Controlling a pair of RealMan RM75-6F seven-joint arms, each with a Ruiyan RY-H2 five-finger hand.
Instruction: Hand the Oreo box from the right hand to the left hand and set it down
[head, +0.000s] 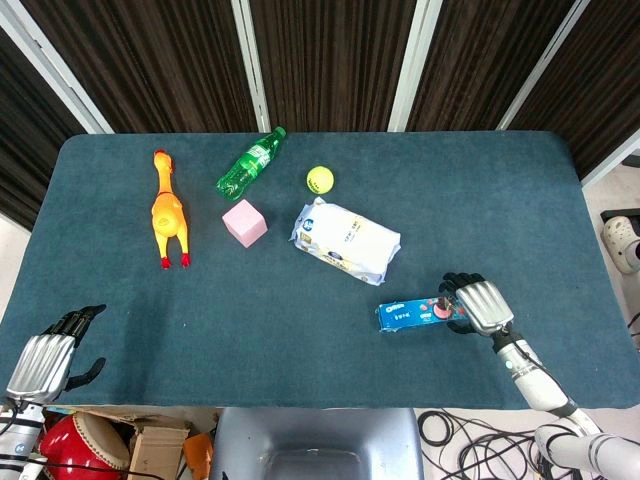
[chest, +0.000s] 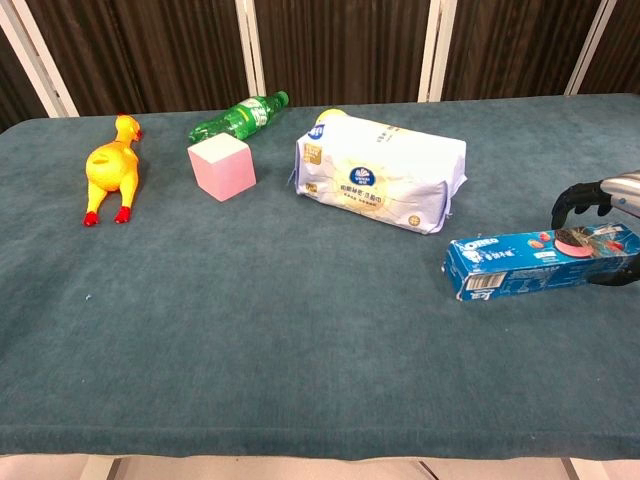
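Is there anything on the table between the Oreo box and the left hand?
Nothing visible. The Oreo box sits at the right hand; bare table stretches to the left hand. The other objects lie farther back.

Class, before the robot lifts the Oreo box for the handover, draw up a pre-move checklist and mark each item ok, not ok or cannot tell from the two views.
1. Right hand at the Oreo box: ok, fingers lie around its right end.
2. Grip firm enough to lift: cannot tell, contact under the fingers is hidden.
3. Box free of neighbours: ok, the tissue pack lies apart from it.
4. Left hand free to receive: ok, it holds nothing, at the table's near left corner.
5. Path between hands: ok, bare cloth along the near edge.
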